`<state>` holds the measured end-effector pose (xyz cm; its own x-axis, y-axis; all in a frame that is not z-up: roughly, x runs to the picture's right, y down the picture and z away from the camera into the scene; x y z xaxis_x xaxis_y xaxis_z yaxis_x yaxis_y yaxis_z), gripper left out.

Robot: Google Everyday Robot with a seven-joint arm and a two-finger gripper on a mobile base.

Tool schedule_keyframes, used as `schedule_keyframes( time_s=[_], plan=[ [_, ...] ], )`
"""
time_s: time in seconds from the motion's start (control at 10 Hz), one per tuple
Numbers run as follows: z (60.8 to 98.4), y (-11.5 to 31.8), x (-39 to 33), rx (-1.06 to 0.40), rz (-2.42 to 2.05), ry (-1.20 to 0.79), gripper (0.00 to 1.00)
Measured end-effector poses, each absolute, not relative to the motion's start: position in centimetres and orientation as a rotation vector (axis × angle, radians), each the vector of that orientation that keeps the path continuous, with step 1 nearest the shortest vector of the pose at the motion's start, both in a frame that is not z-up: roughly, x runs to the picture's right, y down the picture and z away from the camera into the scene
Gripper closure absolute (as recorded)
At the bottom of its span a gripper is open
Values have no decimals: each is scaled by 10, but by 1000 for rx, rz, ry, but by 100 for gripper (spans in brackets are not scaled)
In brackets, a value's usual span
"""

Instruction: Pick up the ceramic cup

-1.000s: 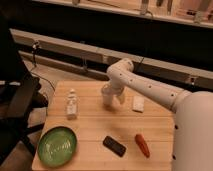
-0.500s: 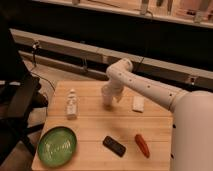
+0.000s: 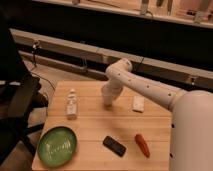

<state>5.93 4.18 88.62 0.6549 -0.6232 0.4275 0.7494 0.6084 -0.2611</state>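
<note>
ceramic cup (image 3: 107,103) sits on the wooden table (image 3: 95,127), in the far middle part of the top, mostly covered by the lower end of the robot arm. only a pale sliver of it shows at the very bottom of the arm, so its rim and its tilt cannot be made out. the gripper (image 3: 108,100) is down at the cup, a little way above the table surface, at the end of the white arm (image 3: 145,87) that bends over from the robot's body on the right.

just right of the cup, a little apart from it, lies a flat white block (image 3: 138,104) near the far right part of the table. well to the left lies a small white bottle (image 3: 72,105) with a label, on its side, near the left edge. closer to the front, a dark flat phone-like thing (image 3: 114,146) lies at an angle in the middle, and beside it to the right lies an orange-red carrot-shaped thing (image 3: 142,144), also at an angle, near the robot's body. a green plate (image 3: 57,145) rests at the front left corner. a dark chair (image 3: 20,107) stands off the left side of the table.
</note>
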Motion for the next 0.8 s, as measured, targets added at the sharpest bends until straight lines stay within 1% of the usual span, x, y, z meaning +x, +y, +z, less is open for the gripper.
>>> schedule_keyframes(
  time_s=[0.2,0.8],
  plan=[
    [885,39,59,-439,-811,-307,95],
    [859,10,58,-415,-827,-305,95]
  ],
)
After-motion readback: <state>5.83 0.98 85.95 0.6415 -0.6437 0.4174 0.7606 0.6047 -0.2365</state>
